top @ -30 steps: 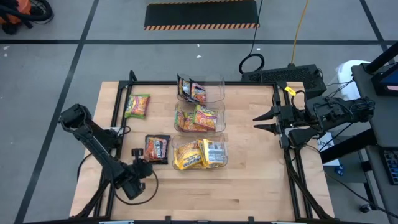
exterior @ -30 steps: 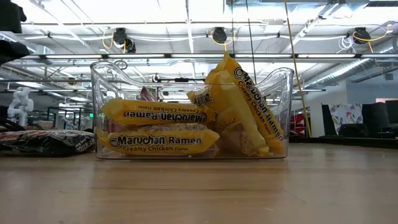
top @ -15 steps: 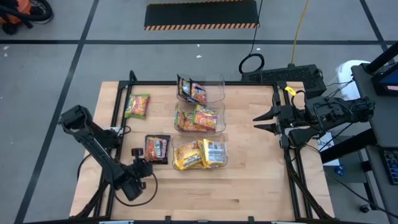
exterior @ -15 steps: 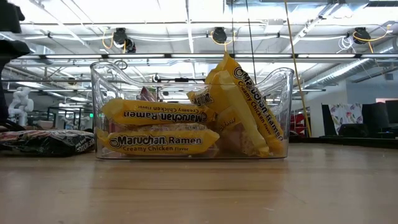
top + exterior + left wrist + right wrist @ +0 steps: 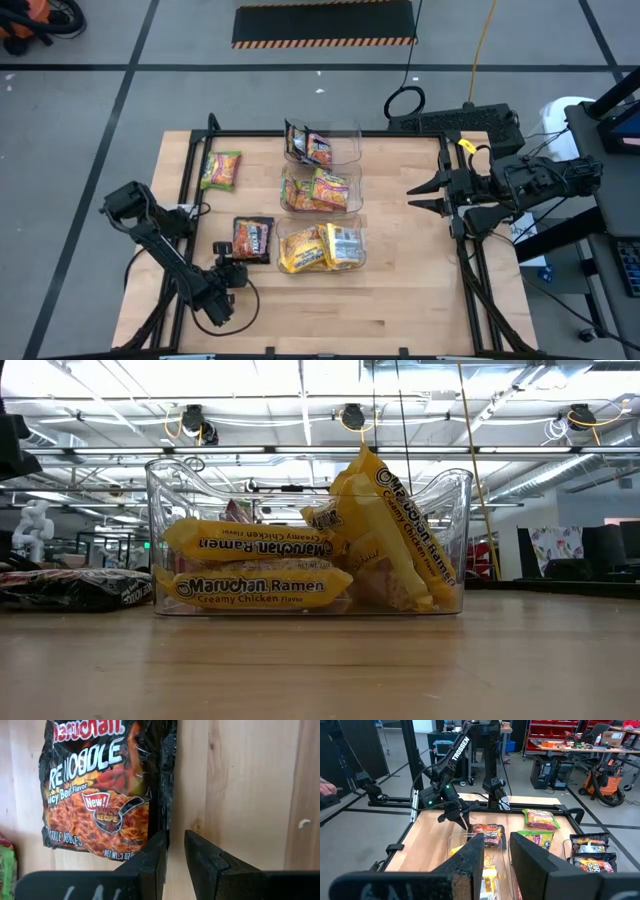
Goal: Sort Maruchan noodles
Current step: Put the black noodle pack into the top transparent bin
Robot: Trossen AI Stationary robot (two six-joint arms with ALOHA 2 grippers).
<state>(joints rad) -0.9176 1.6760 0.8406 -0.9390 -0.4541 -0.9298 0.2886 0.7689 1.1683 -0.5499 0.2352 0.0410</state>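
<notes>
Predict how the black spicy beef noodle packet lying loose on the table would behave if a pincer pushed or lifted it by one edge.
The black spicy beef noodle packet has glossy, crinkled film, so it would probably slide on the wooden table and slip in a light grip. It lies flat, so rolling or tipping seems unlikely. The wrapper edge looks floppy; the noodle block inside is likely stiff and breakable.

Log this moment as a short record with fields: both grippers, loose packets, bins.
left gripper: open, empty, beside the dark packet's edge
right gripper: open, empty, parked at the table's right
loose packets: dark packet, green packet, both left of the bins
bins: far bin dark packets, middle bin green, near bin yellow
</notes>
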